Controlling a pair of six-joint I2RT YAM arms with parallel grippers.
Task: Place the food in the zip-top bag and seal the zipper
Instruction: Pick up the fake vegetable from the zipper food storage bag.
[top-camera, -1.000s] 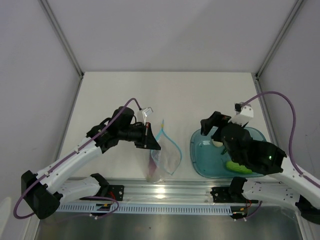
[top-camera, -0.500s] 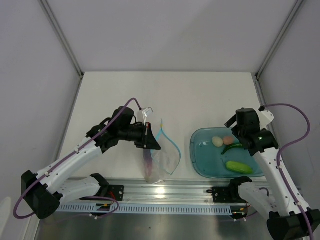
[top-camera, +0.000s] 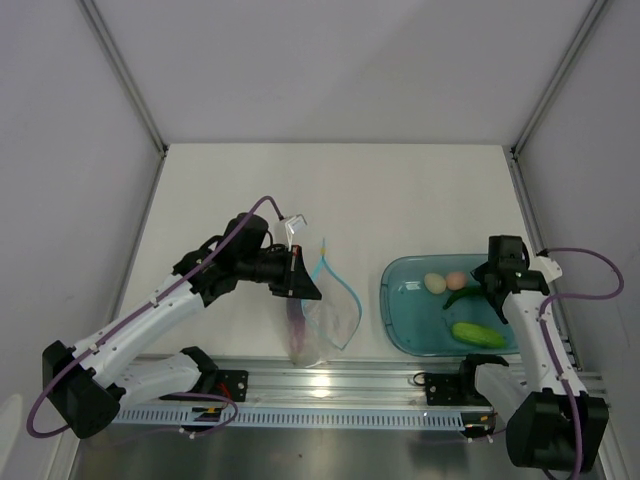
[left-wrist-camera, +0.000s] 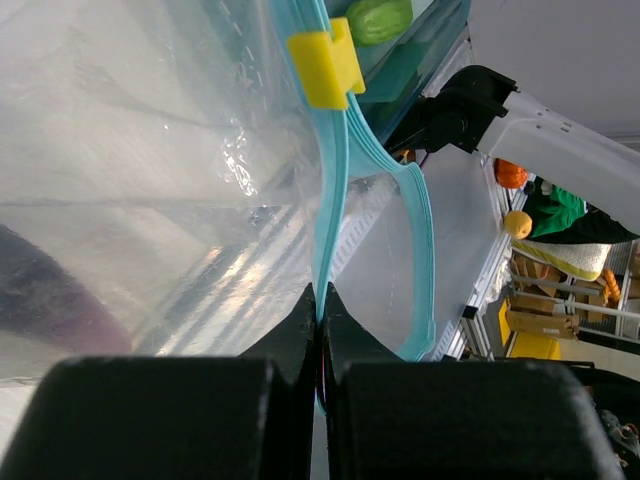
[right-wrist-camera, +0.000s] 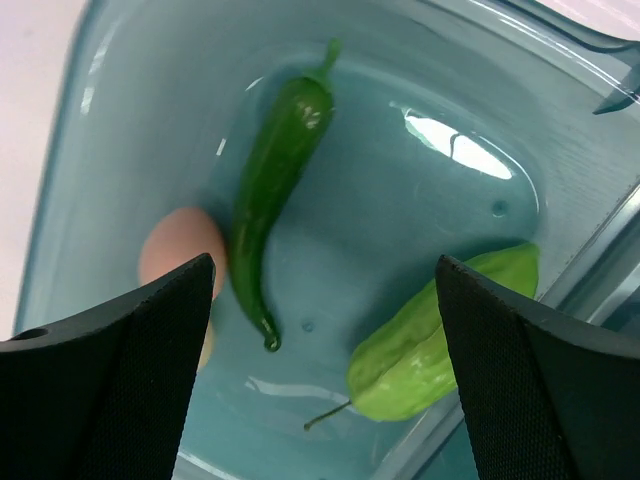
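Note:
The clear zip-top bag (top-camera: 328, 318) hangs from my left gripper (top-camera: 303, 283), which is shut on its light blue zipper (left-wrist-camera: 322, 250) strip, mouth held open. A yellow slider (left-wrist-camera: 326, 68) sits on the strip. The dark purple eggplant (top-camera: 296, 318) lies inside the bag (left-wrist-camera: 120, 200). My right gripper (top-camera: 488, 284) is open and empty above the teal tray's right part. Below its fingers (right-wrist-camera: 110, 380) lie the dark green pepper (right-wrist-camera: 270, 190), the pink egg (right-wrist-camera: 175, 255) and the light green cucumber (right-wrist-camera: 440, 345). The cream egg (top-camera: 434, 283) sits beside the pink egg (top-camera: 456, 281).
The teal tray (top-camera: 400, 320) stands at the right front of the table, close to the bag's open mouth. The metal rail (top-camera: 340, 385) with the arm bases runs along the near edge. Frame posts and white walls enclose the sides.
My right arm has swung from over the tray's left part back to its right side and turned upright. The tray's food now shows fully. My left arm and the bag have not moved.

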